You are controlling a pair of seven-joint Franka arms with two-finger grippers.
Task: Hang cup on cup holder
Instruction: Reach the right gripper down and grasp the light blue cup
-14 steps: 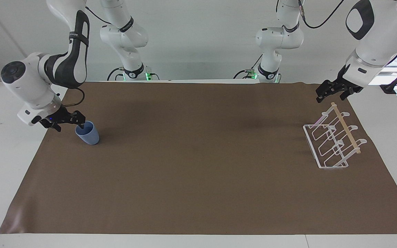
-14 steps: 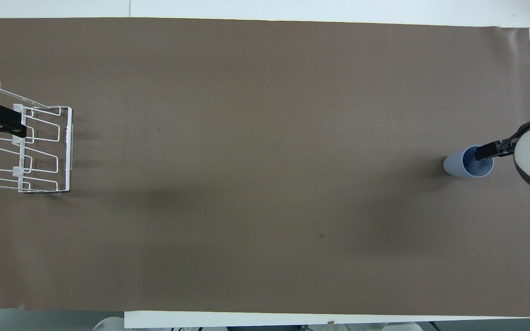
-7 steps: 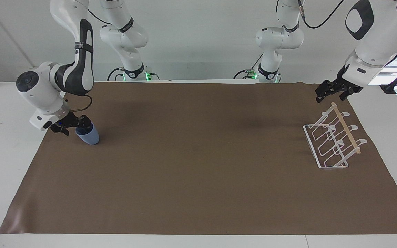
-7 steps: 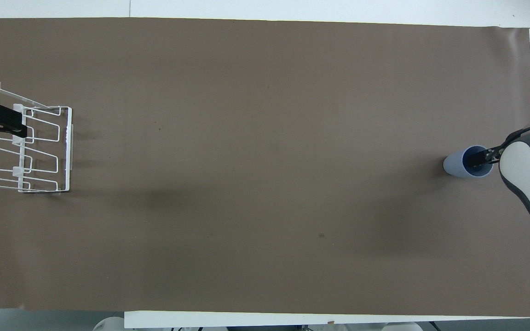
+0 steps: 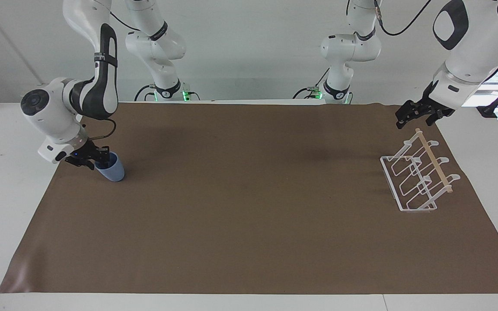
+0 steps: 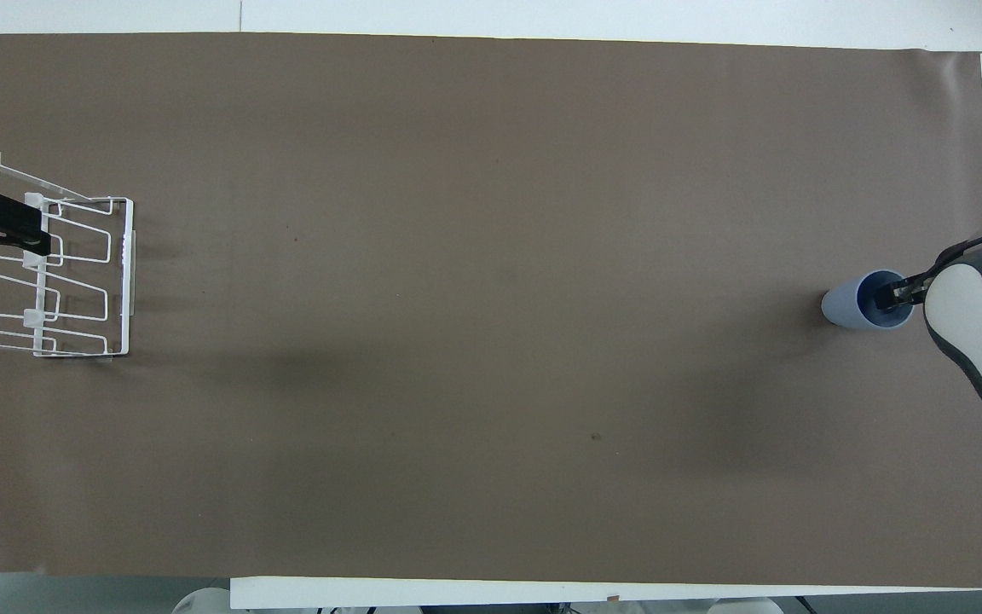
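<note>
The light-blue cup [image 5: 113, 172] [image 6: 842, 308] stands on the brown mat at the right arm's end of the table. My right gripper [image 5: 98, 160] [image 6: 898, 296] is down at its rim, closing on the cup wall with one finger inside the mouth and one outside. The white wire cup holder [image 5: 413, 182] [image 6: 74, 282], with a wooden rod along its top, sits at the left arm's end. My left gripper [image 5: 416, 121] [image 6: 2, 228] hangs open in the air over the holder, holding nothing.
A brown mat [image 5: 249, 224] covers most of the white table [image 5: 2, 181], and the cup and holder both sit on it. The arm bases [image 5: 337, 93] stand at the table's edge nearest the robots.
The right gripper's fingers are closing on the cup's rim, after the wrist came down and in toward the cup. The cup has stayed in place. The left arm waits unmoved.
</note>
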